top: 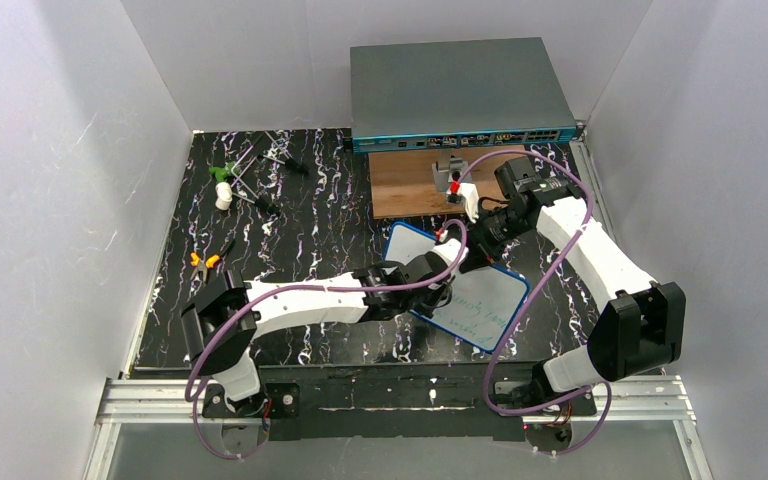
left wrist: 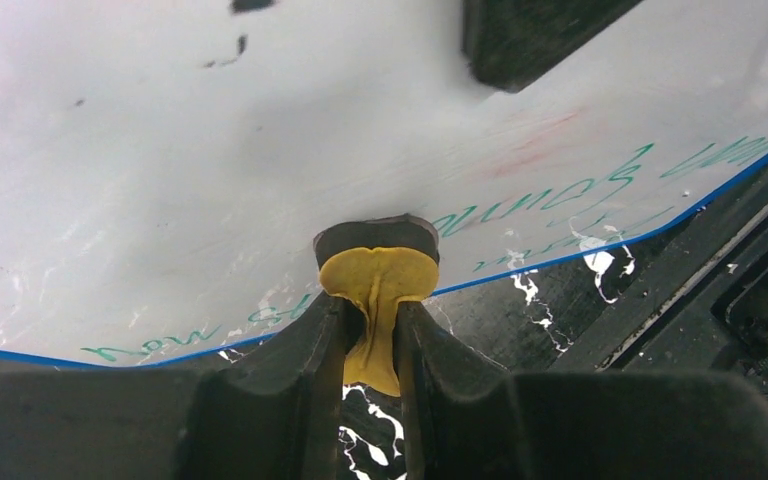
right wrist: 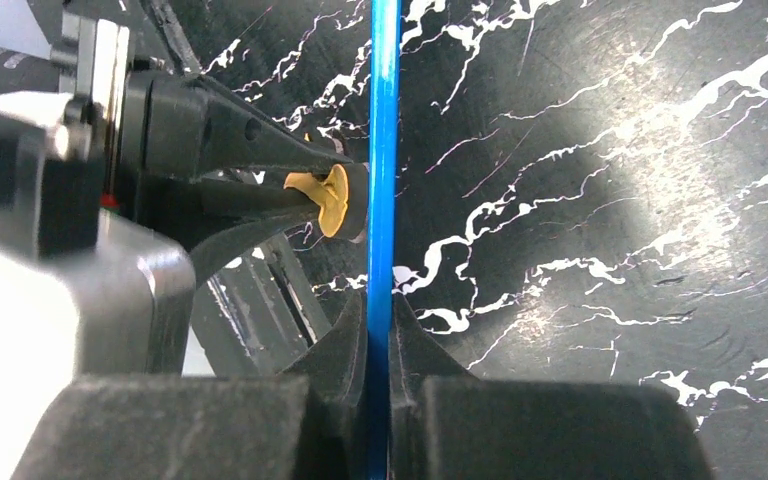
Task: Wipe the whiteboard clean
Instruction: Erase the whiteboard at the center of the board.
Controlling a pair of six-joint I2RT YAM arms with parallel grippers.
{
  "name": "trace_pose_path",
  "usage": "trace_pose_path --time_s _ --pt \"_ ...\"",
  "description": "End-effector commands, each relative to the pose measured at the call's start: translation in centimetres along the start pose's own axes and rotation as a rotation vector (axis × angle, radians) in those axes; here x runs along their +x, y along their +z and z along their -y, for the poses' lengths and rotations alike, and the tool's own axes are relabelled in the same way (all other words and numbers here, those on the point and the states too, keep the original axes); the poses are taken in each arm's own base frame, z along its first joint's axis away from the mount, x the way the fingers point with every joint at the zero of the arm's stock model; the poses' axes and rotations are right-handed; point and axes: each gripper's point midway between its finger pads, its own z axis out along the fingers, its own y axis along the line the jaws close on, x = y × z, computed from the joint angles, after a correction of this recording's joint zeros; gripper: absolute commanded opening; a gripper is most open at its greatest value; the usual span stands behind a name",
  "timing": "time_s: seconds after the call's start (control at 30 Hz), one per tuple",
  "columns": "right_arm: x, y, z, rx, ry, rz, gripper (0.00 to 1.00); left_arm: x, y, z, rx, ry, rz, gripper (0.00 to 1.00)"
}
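1. Judged as the wiping step, under way and unfinished: found green writing (left wrist: 560,190) along the near edge of the whiteboard (left wrist: 210,150), with the face above it mostly clean.
2. Found the left gripper (left wrist: 372,325) pinched tight on a small yellow-backed eraser pad (left wrist: 375,265), dark face pressed flat to the board just above the blue rim.
3. Found the right gripper (right wrist: 378,325) clamped on the board's rim, seen edge-on between its fingers, with the black marbled table (right wrist: 610,200) beyond.
4. Placed the board right of table centre, toward the front, in the top view, between both arms. Pad on one face, right fingers straddling the edge.
5. Next, in judgement: sweep the pad sideways along the green lines. Keep pressure even, stay clear of the rim, and avoid loosening the right-hand clamp.
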Motion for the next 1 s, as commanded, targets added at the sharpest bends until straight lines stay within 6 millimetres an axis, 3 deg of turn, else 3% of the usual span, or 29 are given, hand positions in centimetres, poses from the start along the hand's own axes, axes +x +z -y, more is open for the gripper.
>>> trace_pose_path --time_s 0.0,0.1,0.27,0.37,0.5,0.63,0.73,0.8,0.97 --pt "0.0 0.1 -2.4 -0.083 -0.018 0.021 0.01 -0.4 0.6 -4.2 -0.093 -0.124 0.073 0.0" --pt "0.0 0.1 -2.4 -0.083 -0.018 0.022 0.01 2.0 0.5 -5.2 -0.11 -0.154 0.044 0.0" --pt "0.0 0.1 -2.4 -0.084 -0.018 0.021 0.01 4.3 0.5 -4.5 -0.072 -0.166 0.002 0.0" --pt "0.0 0.1 -2.4 -0.086 -0.015 0.018 0.01 3.4 0.5 -2.6 -0.01 -0.132 0.038 0.0" --pt "-0.1 0.1 -2.3 -0.089 -0.013 0.016 0.01 0.9 0.3 0.3 0.087 -0.081 0.101 0.0" --pt "0.0 0.1 -2.3 -0.087 -0.013 0.016 0.01 -1.8 0.4 1.5 0.112 -0.048 0.136 0.0" --pt "0.0 0.1 -2.3 -0.086 -0.014 0.017 0.01 -4.1 0.1 1.1 0.085 -0.018 0.176 0.0" --pt "0.0 0.1 -2.3 -0.085 -0.014 0.017 0.01 -4.6 0.1 -0.3 0.03 -0.025 0.18 0.0" --pt "-0.1 0.0 -2.3 -0.083 -0.015 0.02 0.01 -3.5 0.1 -4.1 -0.048 -0.103 0.151 0.0"
